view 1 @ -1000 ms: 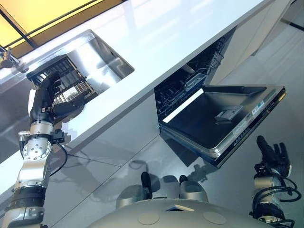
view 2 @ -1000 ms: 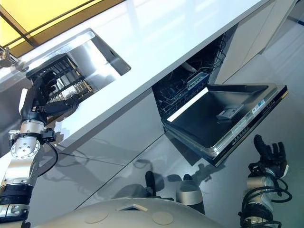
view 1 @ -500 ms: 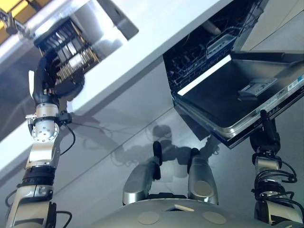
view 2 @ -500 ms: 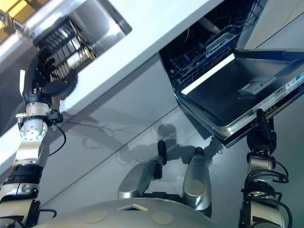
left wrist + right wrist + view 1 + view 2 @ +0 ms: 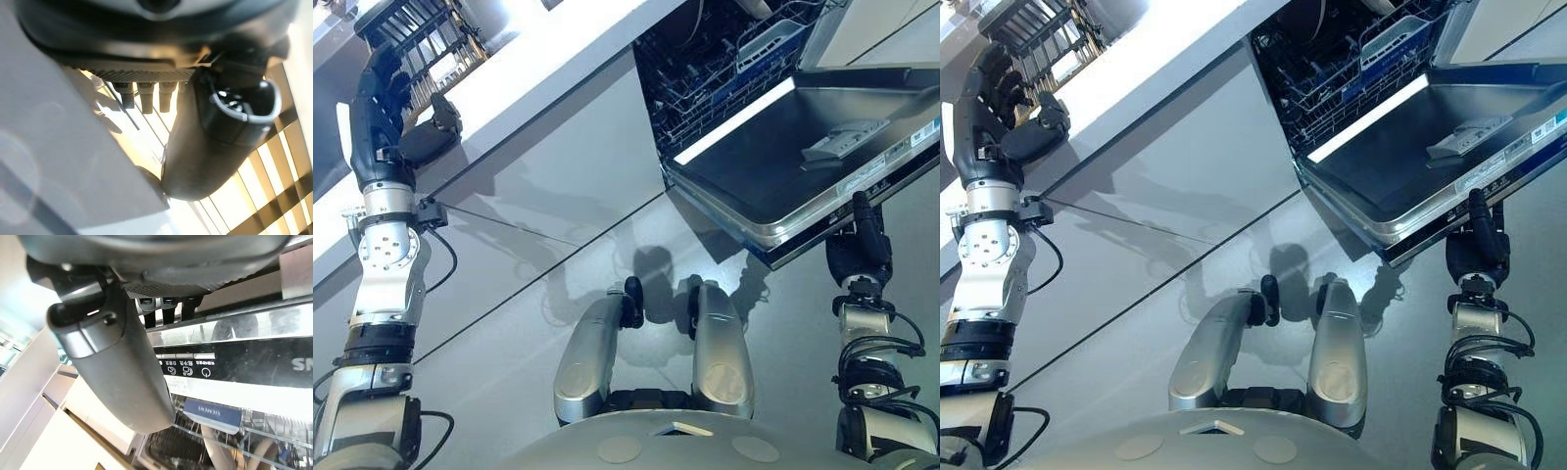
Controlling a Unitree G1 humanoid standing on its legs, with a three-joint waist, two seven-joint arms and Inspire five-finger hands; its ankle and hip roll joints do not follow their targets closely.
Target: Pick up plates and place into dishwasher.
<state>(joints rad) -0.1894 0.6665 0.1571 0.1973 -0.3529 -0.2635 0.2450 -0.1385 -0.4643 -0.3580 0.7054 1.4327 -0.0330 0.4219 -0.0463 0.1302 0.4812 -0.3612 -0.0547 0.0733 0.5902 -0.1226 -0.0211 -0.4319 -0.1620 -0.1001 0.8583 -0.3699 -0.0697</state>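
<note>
A dark wire dish rack (image 5: 416,34) sits in the sink at the top left, with pale pieces between its tines too small to name. My left hand (image 5: 386,117) is raised at the counter's edge right beside the rack, fingers relaxed, thumb (image 5: 215,142) apart, nothing in it. At the right the dishwasher stands open, its door (image 5: 803,147) folded down flat and its wire basket (image 5: 715,78) showing inside. My right hand (image 5: 860,255) is just below the door's front edge, fingers straight and pointing up; the control strip (image 5: 205,367) lies close past them.
The white counter (image 5: 538,59) runs across the top, with a grey cabinet front (image 5: 538,196) below it. A blue-grey handle is on the dishwasher's wire basket. The lowered door juts out over the floor at the right.
The camera has tipped down, shifting the whole scene upward. My right hand has moved down and across to just under the door's edge. The left hand stays by the rack.
</note>
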